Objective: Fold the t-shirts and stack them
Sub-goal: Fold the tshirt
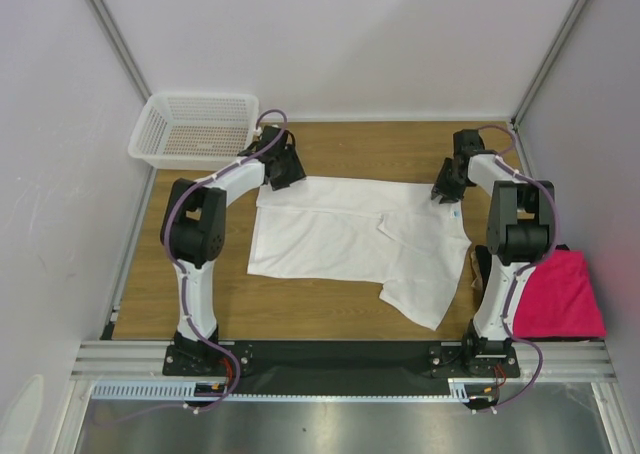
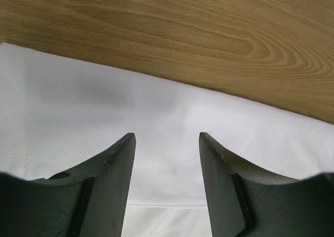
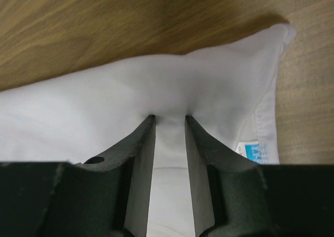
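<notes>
White shirt: plain, spread flat in middle of table, lightly creased, one sleeve angled toward near edge. Pink shirt: magenta, lying flat at far right beside right arm. Tag: small, blue-white, at white shirt's edge; print too blurred to read. Left gripper: fingers well apart over white shirt's far-left edge, gripping nothing. Right gripper: narrow gap, tips apart over white shirt near far-right corner, gripping nothing.

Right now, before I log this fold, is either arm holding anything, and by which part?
The right gripper holds nothing, its tips apart over the white t-shirt near the tag; the left gripper, jaws open, holds nothing.
</notes>
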### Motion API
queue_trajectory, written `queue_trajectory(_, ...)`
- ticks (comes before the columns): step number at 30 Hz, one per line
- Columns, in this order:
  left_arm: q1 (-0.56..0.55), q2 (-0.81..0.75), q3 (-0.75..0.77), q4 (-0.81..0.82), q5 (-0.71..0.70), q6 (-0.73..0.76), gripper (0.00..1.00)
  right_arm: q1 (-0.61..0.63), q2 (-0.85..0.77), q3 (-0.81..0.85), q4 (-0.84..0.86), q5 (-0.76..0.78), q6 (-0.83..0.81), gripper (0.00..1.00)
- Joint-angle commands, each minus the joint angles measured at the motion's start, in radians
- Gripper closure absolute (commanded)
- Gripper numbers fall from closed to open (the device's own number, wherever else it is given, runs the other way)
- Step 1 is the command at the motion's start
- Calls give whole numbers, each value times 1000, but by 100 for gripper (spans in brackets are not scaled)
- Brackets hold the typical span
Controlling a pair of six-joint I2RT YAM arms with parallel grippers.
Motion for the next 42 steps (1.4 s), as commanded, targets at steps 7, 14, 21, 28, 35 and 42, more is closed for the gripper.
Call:
queue_trajectory(7,35,100,77,-16,62,-70,43,-1,111,128,28,42,2,66)
queue_trajectory(14,50,196,204,-55,77,-75,43,-6,237,254,18,51,10,66)
queue_trajectory(21,69,327,416,-98,97,-69,42,-33,381,475,-8,51,20,66)
queue_trajectory(28,64,280,516,-12,170,5,39,-42,409,642,-51,-5,11,64)
queue_trajectory(35,38,7,456,-84,110,147,34,-24,210,587,-53,-61,-9,57)
queue_trajectory(42,1,-320,-28,-129,28,74,35,-3,-48,288,-79,-3,20,57)
